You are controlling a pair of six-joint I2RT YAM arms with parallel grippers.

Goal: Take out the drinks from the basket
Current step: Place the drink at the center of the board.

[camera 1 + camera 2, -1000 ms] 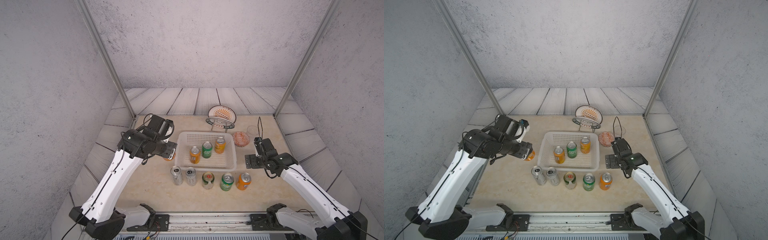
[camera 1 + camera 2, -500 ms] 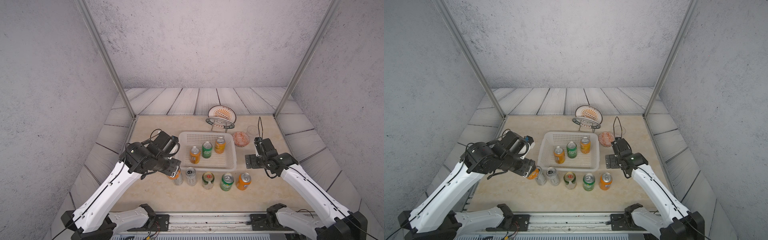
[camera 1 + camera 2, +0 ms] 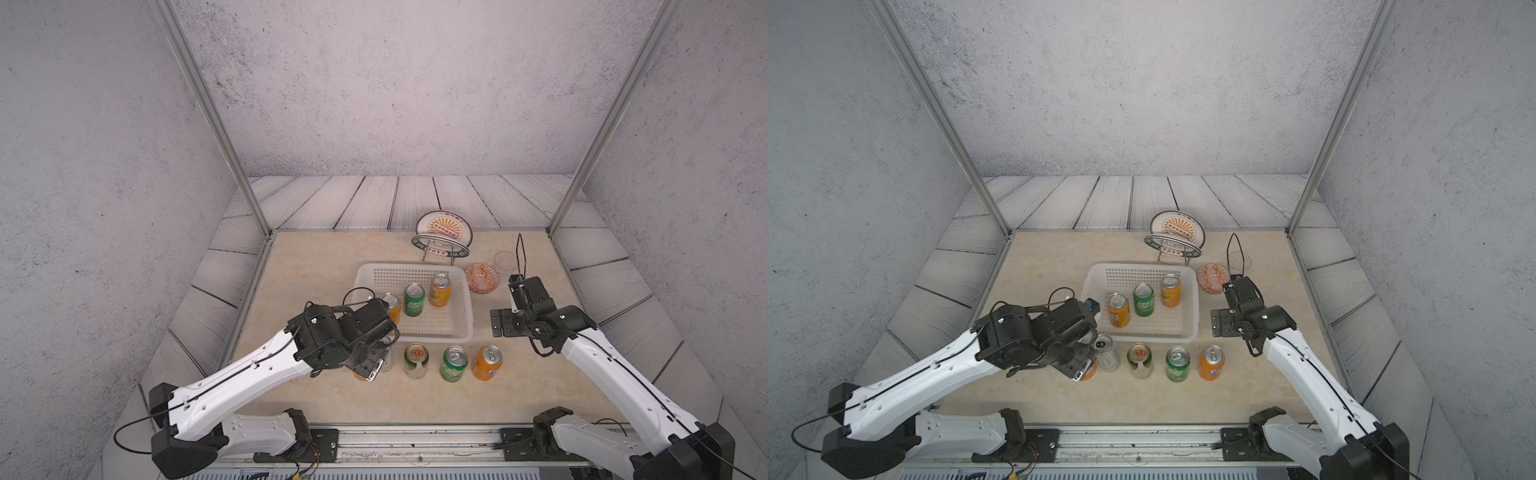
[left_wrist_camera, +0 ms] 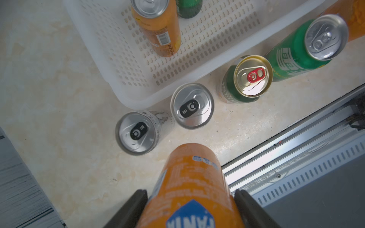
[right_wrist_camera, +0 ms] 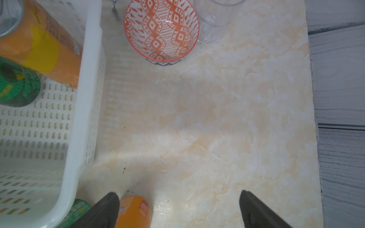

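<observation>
Okay — left gripper (image 4: 190, 199) clamped on orange can (image 4: 191, 167), just beside a slim silver can (image 4: 136, 133) on the table (image 4: 59, 98) | right gripper (image 5: 178, 195) spread wide, empty, beside basket (image 3: 436, 332) | three cans (image 3: 1144, 299) inside basket | risk: setting down could topple that silver can

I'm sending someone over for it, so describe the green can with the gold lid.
Find the white basket and look just outside its robot-facing wall. There the gold-lidded green can stands between a slim silver can and a silver-topped green can. Only it has a gold lid with a red pull tab.
</observation>
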